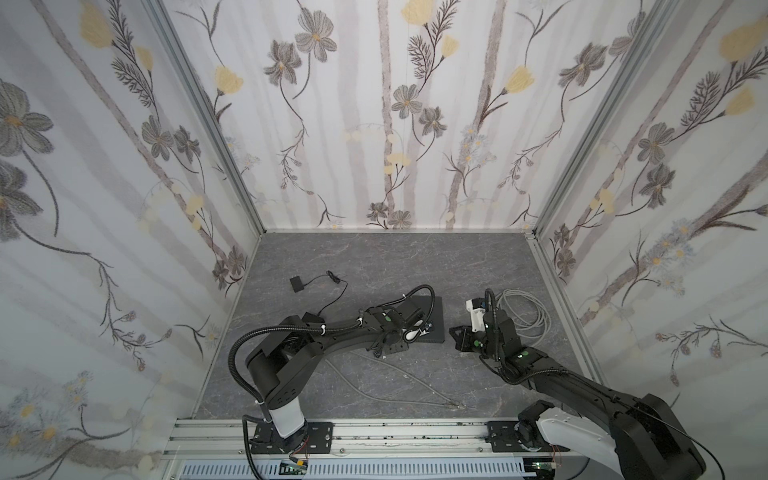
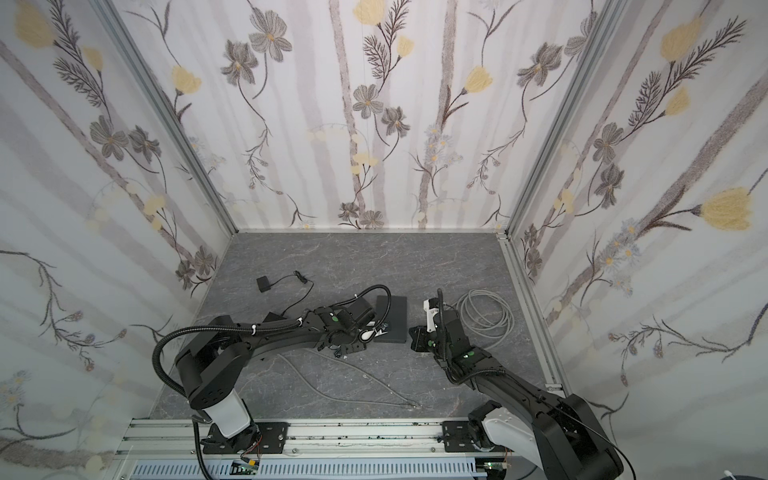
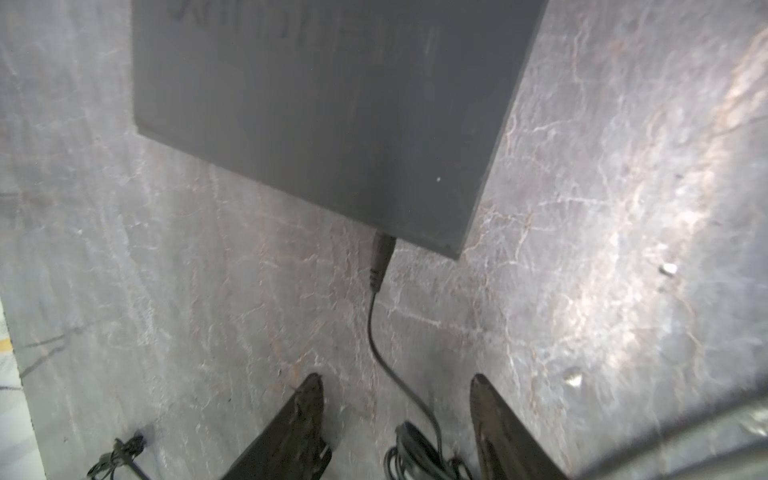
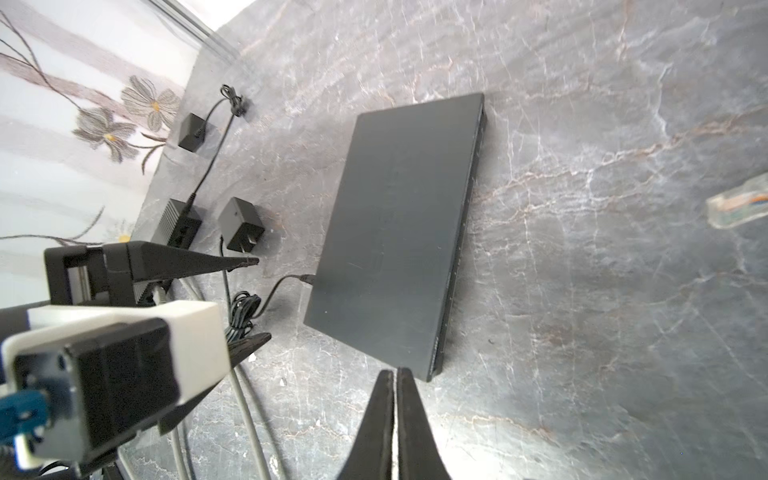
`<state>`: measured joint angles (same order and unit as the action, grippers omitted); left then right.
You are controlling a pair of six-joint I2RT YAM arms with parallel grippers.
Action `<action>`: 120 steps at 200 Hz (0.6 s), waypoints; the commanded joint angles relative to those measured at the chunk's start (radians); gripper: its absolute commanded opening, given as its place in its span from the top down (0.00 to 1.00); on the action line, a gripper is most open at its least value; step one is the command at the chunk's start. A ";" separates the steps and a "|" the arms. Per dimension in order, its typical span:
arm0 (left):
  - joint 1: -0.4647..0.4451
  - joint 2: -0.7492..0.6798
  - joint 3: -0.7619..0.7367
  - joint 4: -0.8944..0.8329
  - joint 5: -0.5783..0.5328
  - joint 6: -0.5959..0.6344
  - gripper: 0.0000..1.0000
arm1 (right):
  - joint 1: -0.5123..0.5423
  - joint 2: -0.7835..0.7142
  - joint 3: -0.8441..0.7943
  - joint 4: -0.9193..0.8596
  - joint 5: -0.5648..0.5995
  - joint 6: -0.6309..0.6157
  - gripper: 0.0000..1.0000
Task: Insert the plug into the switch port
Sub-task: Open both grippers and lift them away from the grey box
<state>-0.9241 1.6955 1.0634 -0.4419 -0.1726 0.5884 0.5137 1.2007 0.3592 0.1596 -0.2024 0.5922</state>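
Ahead of L hand (image 3: 395, 380) — plug (image 3: 382, 255); in switch (image 3: 324, 104).

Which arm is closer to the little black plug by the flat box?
Left. The left gripper is just behind the plug, jaws open around its cord. The right gripper is at another corner of the switch.

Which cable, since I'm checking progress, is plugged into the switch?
The thin black cable: its plug sits in the switch. The grey cable lies loose.
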 commanded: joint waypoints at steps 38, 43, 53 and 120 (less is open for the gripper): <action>0.067 -0.342 -0.056 0.020 0.120 -0.462 0.36 | -0.006 -0.097 -0.032 -0.052 0.021 -0.031 0.91; 0.083 -0.370 -0.074 0.035 0.124 -0.542 0.34 | -0.007 -0.104 -0.038 -0.050 0.019 -0.031 0.91; 0.146 -0.419 -0.110 0.043 0.201 -0.684 0.33 | -0.007 -0.114 -0.056 -0.044 0.021 -0.033 0.91; 0.383 -0.628 -0.355 0.037 0.162 -1.152 0.29 | -0.018 -0.121 -0.132 0.015 0.009 -0.042 0.89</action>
<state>-0.5533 1.0847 0.7296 -0.4007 0.0605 -0.3698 0.4976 1.0721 0.2401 0.1287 -0.1986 0.5632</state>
